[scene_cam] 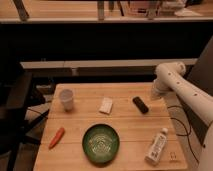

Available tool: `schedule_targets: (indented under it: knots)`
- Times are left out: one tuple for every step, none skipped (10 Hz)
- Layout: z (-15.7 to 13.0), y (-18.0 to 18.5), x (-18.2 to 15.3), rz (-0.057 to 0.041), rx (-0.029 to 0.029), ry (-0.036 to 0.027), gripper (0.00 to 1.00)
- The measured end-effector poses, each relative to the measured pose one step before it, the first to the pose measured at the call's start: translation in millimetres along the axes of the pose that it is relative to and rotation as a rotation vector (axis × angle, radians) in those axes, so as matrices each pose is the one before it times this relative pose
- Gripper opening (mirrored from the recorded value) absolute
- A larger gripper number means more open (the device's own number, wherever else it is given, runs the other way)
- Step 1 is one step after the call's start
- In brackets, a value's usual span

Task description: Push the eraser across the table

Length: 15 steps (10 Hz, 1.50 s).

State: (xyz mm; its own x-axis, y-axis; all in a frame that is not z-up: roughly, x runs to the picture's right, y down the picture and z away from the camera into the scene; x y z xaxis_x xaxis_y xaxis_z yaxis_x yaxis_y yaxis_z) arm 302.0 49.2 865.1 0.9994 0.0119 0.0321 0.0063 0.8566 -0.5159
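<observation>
The eraser (140, 104), a small black oblong block, lies on the right half of the light wooden table (125, 120), towards the far edge. My gripper (156, 94) hangs at the end of the white arm (172, 80), at the table's far right edge. It is just right of the eraser and slightly behind it, with a small gap between them.
A small white block (105, 105) lies left of the eraser. A white cup (66, 99) stands at the far left. An orange carrot (57, 137), a green plate (101, 143) and a white bottle (156, 146) lie along the near side. A dark chair is at the left.
</observation>
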Motion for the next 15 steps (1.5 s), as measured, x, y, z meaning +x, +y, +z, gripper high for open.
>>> schedule_targets:
  knots:
    - [2.14, -0.65, -0.3, -0.00091, -0.00176, -0.0007, 0.08]
    - [4.06, -2.32, 2.23, -0.0051, -0.00051, 0.00276, 0.05]
    - [11.81, 1.52, 2.88, -0.00376, -0.01145, 0.00429, 0.05]
    - [10.15, 0.37, 0.79, -0.00378, -0.00873, 0.00358, 0.05]
    - [12.22, -1.23, -1.13, -0.0074, -0.00494, 0.00135, 0.05]
    - [9.08, -2.96, -5.04, -0.01454, -0.00633, -0.00006, 0.05]
    - [3.68, -2.48, -1.8, -0.00919, -0.00178, 0.00172, 0.05]
    - [3.6, -0.96, -0.51, -0.00759, -0.00609, 0.00421, 0.05]
    - [5.16, 1.56, -1.16, -0.00813, -0.01282, 0.00561, 0.05]
    - [4.01, 1.44, -1.34, -0.00628, -0.00777, 0.00486, 0.05]
    - [5.69, 0.98, -2.38, -0.00699, -0.00882, 0.00413, 0.05]
    - [8.06, 0.03, -6.48, -0.01135, -0.01023, 0.00024, 0.05]
    - [3.64, -1.91, -5.86, -0.01336, -0.00704, 0.00246, 0.05]
    - [1.22, 1.16, -2.9, -0.01014, -0.00876, 0.00135, 0.05]
    - [-0.62, 1.32, -3.84, -0.01346, -0.00935, 0.00303, 0.05]
